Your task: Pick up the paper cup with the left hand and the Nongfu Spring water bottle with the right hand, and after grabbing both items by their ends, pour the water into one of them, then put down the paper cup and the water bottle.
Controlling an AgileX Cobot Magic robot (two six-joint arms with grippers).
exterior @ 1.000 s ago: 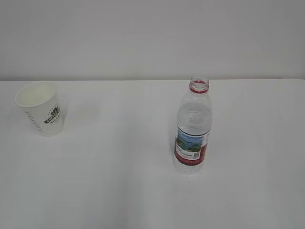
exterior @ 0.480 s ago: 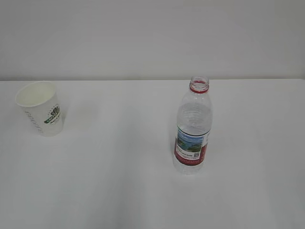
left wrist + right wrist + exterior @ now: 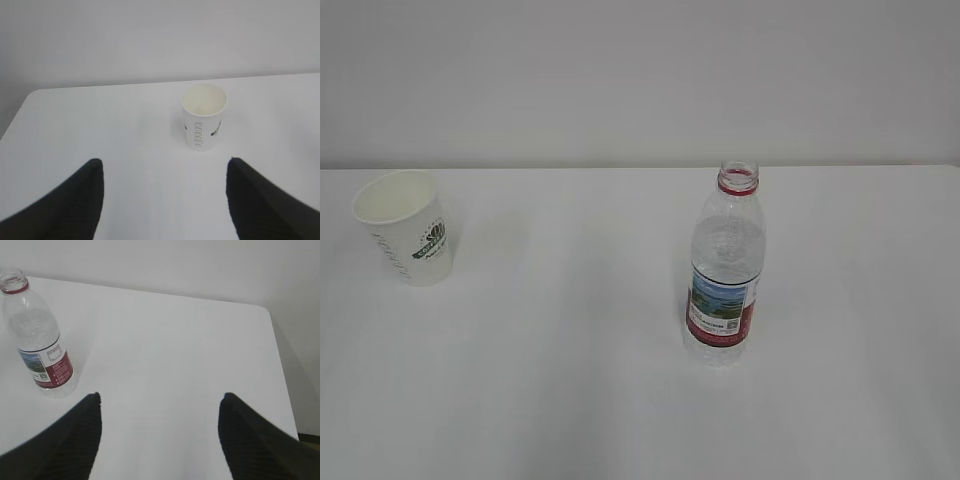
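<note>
Exterior view first: the Nongfu Spring water bottle (image 3: 724, 275) stands upright on the white table (image 3: 570, 380), uncapped, red ring at its neck, and the water (image 3: 725, 250) inside is hard to gauge through the clear plastic. Well to the left of the bottle and slightly farther back sits the paper cup (image 3: 405, 226), upright, mouth open, green logo facing the bottle. Neither arm shows in this view. From the left wrist, the left hand (image 3: 165, 195) has its jaws spread wide, empty, with the cup ahead between them. From the right wrist, the right hand (image 3: 160, 432) also gapes wide and empty, the bottle off to its left.
</note>
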